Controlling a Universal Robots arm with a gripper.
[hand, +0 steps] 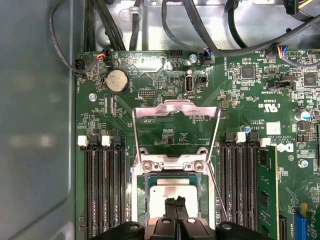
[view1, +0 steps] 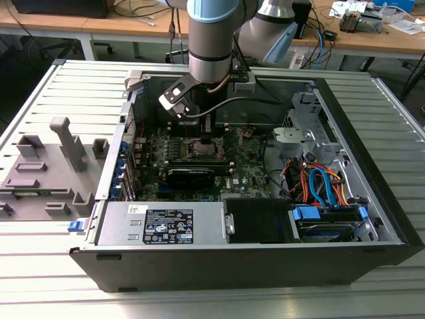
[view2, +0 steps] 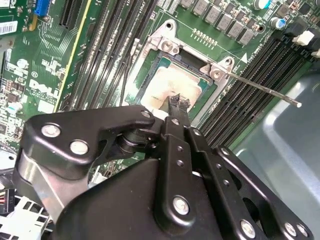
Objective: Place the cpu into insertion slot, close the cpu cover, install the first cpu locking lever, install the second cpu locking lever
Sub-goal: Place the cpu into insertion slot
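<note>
In the insertion slot (hand: 142, 199), the end effector (hand: 175, 201) partly hides the cpu (hand: 161, 194).

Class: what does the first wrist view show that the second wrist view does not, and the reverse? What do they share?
First wrist view: the cpu cover raised open, a round coin battery. Second wrist view: the black linkage behind the gripper, a thin lever rod out to its free end. Both: the cpu seated in the insertion slot, the gripper's closed tips over it.

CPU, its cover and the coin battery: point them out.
cpu (hand: 161, 192): first wrist view, bare metal top.
cpu cover (hand: 175, 105): first wrist view, open frame's end bar.
coin battery (hand: 118, 80): first wrist view, its centre.
</note>
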